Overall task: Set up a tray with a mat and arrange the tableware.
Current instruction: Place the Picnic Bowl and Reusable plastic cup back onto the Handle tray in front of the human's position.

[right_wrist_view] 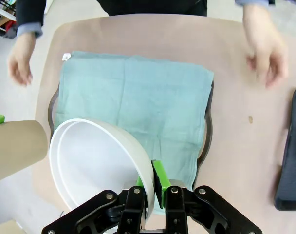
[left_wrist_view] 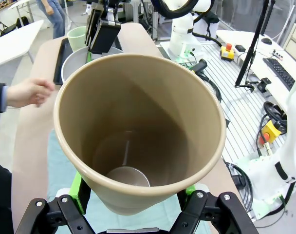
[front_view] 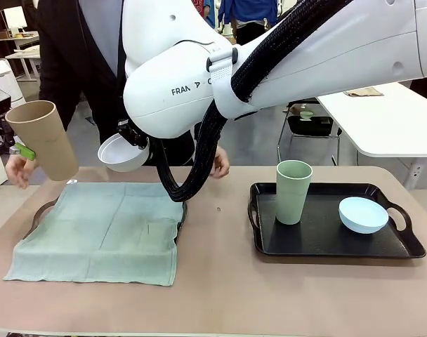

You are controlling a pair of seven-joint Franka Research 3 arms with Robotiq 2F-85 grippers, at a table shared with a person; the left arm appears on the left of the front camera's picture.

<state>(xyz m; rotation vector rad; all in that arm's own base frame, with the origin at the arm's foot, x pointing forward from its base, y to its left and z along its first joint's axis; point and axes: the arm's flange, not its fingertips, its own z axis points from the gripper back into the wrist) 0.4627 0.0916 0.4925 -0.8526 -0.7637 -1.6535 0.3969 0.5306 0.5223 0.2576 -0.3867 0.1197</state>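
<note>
While my left end effector (left_wrist_view: 134, 195) grips the tan cup (front_view: 43, 139), my right end effector (right_wrist_view: 150, 187) pinches the white bowl (right_wrist_view: 94, 161) by its rim.

The tan cup (front_view: 43, 140) is held clear of the table in the left gripper (left_wrist_view: 134, 192), clamped on its lower half and tilted, above the mat's far left corner. The white bowl (front_view: 122, 153) is pinched by its rim in the right gripper (right_wrist_view: 149, 187) and is tilted above the far edge of the pale green mat (front_view: 101, 232), which is spread over a dark tray (front_view: 41, 214). The pale green cup (front_view: 293, 191) is stood upright on a second, black tray (front_view: 326, 251), with the light blue bowl (front_view: 363, 214) set near it, not touching.
</note>
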